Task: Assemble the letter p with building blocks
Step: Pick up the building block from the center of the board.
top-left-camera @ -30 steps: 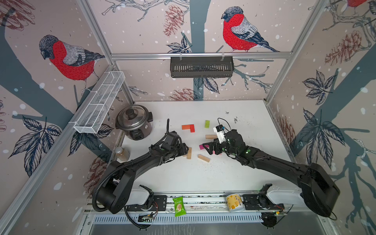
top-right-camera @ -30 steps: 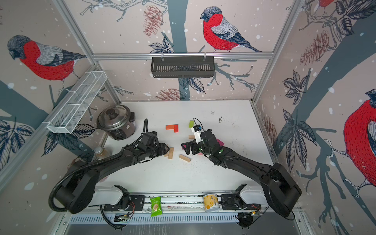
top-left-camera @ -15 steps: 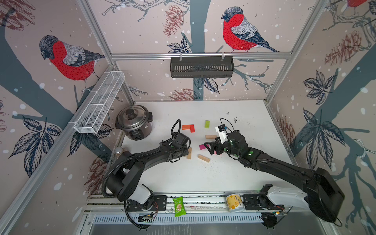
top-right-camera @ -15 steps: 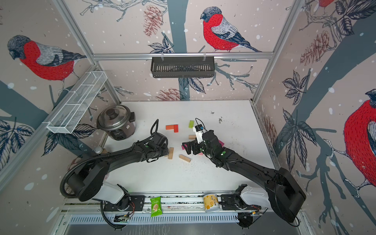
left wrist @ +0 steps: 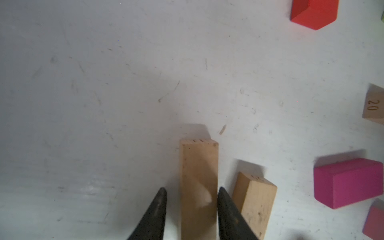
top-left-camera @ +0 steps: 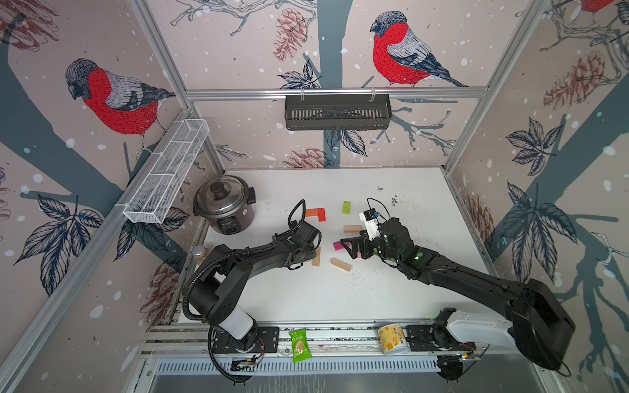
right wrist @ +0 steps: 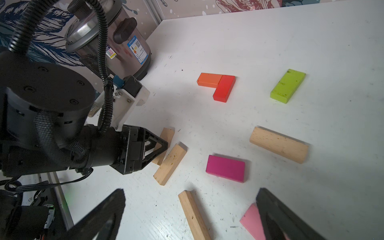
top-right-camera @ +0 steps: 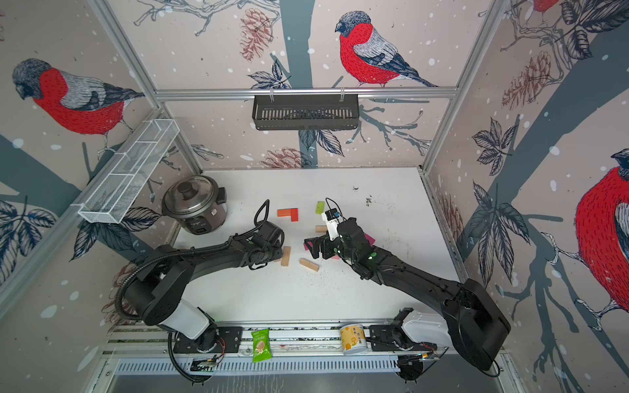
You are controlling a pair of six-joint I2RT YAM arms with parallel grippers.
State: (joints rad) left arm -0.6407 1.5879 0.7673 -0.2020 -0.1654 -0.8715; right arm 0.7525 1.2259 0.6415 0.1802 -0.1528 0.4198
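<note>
The rice cooker (top-left-camera: 224,204) sat far left, hard up by the left edge of the bench (top-left-camera: 306,299), with a strip of bare white between it and the blocks. Next over, the left pincer (left wrist: 192,193) was down low, straddling the first tan block (left wrist: 198,182). One finger (left wrist: 226,203) sat against its long side, but a thin sliver of bench showed between the other finger and the wood, so it wasn't actually clamped. A second tan block (left wrist: 253,201) lay just beside it at a slight angle, so pretty tight on that side.

Further back, the orange block (top-left-camera: 311,212) and red block (top-left-camera: 321,215) butted together in an L, the only pair joined up; the rest lay loose mid-bench. The magenta block (top-left-camera: 338,245) lay flat in the middle, with a third tan block (top-left-camera: 340,264) in front of it. The lime-green block (top-left-camera: 346,207) and a fourth tan block (top-left-camera: 353,228) lay toward the back.

The right pincer (right wrist: 192,207) hovered with jaws spread wide and nothing in them, and one finger partly covered the pink block (right wrist: 251,220).

As for room, the whole front stretch down to the rail was bare. So was the right side out to the edge, apart from some dark specks.
</note>
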